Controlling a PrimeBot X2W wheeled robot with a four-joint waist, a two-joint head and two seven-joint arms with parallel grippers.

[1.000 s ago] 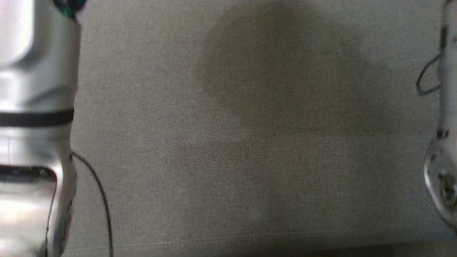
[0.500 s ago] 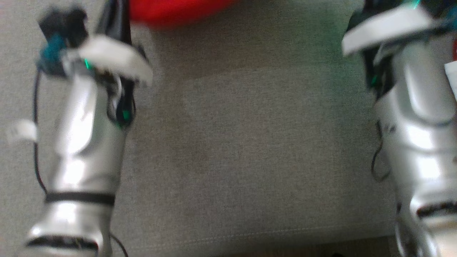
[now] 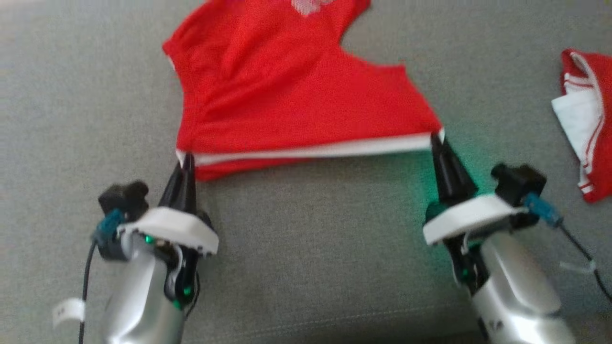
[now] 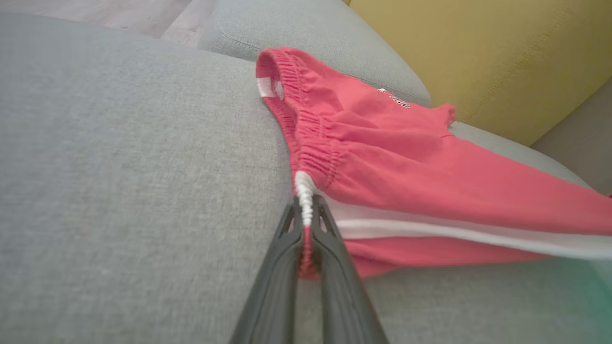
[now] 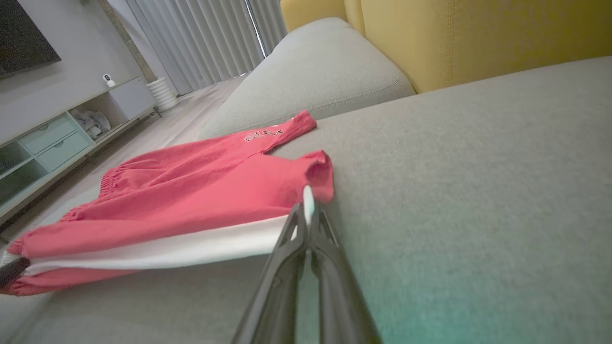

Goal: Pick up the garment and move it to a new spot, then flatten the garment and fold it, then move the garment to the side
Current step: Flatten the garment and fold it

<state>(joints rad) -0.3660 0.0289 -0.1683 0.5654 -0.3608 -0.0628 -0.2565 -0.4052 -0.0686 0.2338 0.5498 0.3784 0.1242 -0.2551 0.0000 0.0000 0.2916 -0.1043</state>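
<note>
The garment [image 3: 287, 95] is a pair of red shorts with a white side stripe, spread on the grey sofa seat [image 3: 311, 239]. My left gripper [image 3: 185, 157] is shut on the elastic waistband corner at the white stripe's near left end [image 4: 304, 210]. My right gripper [image 3: 437, 138] is shut on the stripe's other end at the leg hem [image 5: 308, 210]. The stripe edge [image 3: 315, 150] runs stretched between both grippers. The rest of the garment [image 5: 191, 191] lies flat beyond them, with a small white print [image 3: 306, 5] at the far edge.
A second red and white piece of clothing [image 3: 585, 129] lies on the seat at the right. Yellow back cushions [image 5: 478, 33] rise behind the seat, a grey armrest cushion [image 5: 315, 71] beyond it. A TV cabinet [image 5: 52, 138] stands across the floor.
My arms have moved forward and down, bringing both grippers and the red garment into view; earlier only the forearms and bare sofa fabric showed. The garment itself has moved too.
</note>
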